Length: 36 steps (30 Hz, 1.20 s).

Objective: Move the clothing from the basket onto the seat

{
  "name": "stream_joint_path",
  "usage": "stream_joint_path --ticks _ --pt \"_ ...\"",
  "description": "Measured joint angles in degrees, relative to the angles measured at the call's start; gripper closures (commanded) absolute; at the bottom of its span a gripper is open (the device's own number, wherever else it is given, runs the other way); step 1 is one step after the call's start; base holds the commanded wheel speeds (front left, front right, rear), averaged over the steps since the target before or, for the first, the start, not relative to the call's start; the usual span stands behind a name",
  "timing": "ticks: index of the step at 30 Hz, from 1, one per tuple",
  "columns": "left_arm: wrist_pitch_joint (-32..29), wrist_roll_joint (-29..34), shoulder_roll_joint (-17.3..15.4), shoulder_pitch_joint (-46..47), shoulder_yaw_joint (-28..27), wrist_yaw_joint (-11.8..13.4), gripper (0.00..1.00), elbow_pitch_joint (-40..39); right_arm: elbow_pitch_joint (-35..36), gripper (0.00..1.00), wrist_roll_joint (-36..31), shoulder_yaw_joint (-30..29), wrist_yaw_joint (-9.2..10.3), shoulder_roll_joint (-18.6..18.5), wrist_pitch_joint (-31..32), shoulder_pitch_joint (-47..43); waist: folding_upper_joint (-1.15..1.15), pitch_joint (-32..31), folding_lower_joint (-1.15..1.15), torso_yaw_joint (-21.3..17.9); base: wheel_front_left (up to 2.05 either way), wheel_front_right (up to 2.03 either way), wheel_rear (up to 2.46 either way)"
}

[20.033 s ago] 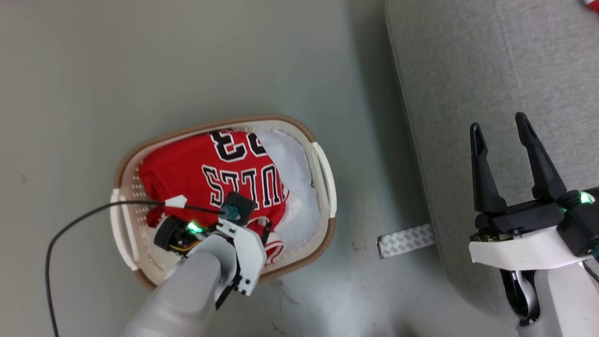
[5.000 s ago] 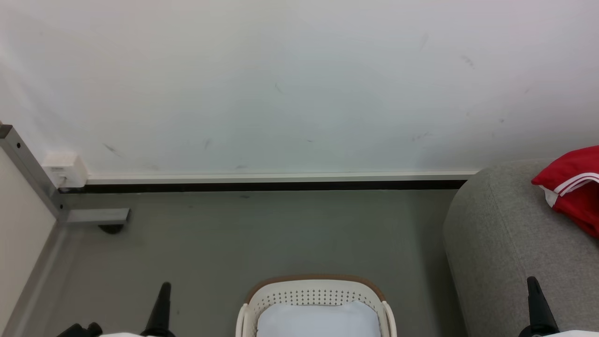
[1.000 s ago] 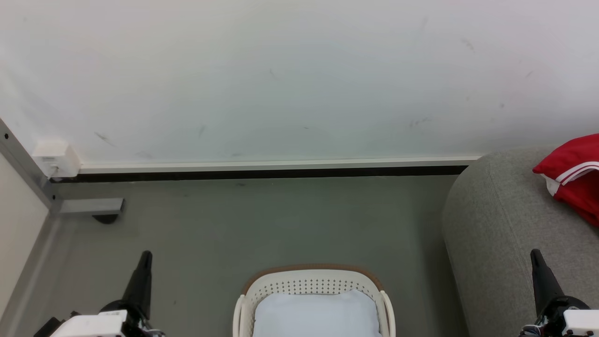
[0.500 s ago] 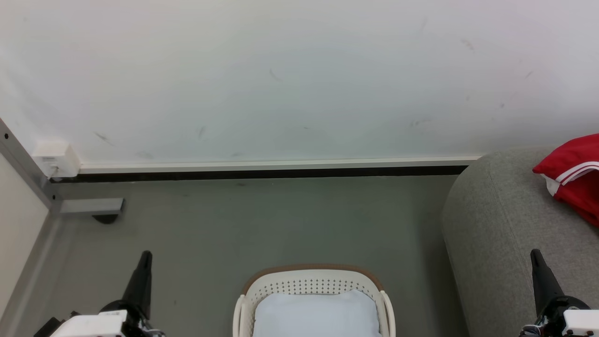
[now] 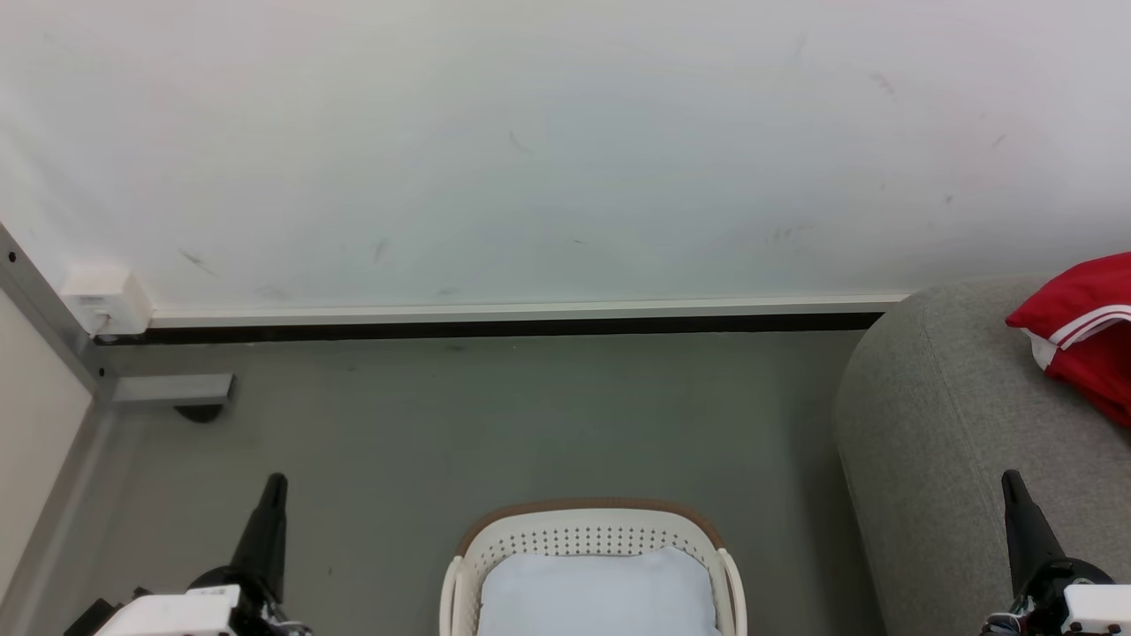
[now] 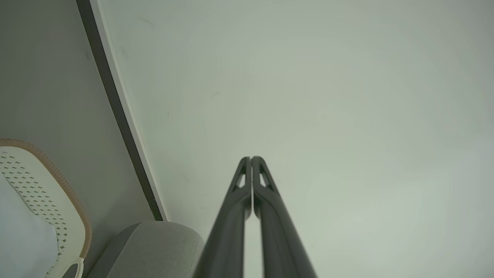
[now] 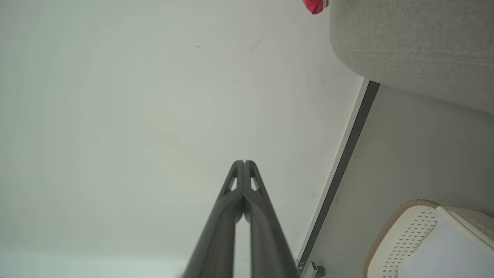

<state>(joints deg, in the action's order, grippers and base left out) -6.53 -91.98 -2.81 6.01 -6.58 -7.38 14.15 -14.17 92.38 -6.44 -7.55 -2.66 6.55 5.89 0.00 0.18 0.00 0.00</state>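
**Clothing out of basket; hands drawn back and closed.**
Twenty seconds ago the jersey lay in the basket, with the left hand reaching down into it and the right hand spread open over the seat. Now the basket holds just the pale pad, and red clothing lies on the seat at far right. Both hands stand closed and empty at the lower corners. The head view has tilted up to the wall. Since five seconds ago, both hands show higher in it.
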Motion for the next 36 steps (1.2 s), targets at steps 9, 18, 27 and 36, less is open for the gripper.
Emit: stream_joint_path --ticks 9,18,27,36 --pt "0.00 0.00 0.00 0.00 0.00 0.00 1.00 0.00 0.00 1.00 0.00 0.00 0.00 0.00 0.00 0.00 0.00 0.00 0.00 0.00 0.00 0.00 0.00" --pt "0.00 0.00 0.00 0.00 0.00 0.00 1.00 0.00 0.00 1.00 0.00 0.00 0.00 0.00 0.00 0.00 0.00 0.00 0.00 0.00 0.00 0.00 0.00" --pt "0.00 0.00 0.00 0.00 0.00 0.00 1.00 0.00 0.00 1.00 0.00 0.00 0.00 0.00 0.00 0.01 0.00 0.00 0.00 0.00 0.00 0.00 0.00" --pt "0.00 0.00 0.00 0.00 0.00 0.00 1.00 -0.01 0.00 1.00 0.00 0.00 0.00 0.00 0.00 0.01 0.00 0.00 0.00 0.00 0.00 0.00 0.00"
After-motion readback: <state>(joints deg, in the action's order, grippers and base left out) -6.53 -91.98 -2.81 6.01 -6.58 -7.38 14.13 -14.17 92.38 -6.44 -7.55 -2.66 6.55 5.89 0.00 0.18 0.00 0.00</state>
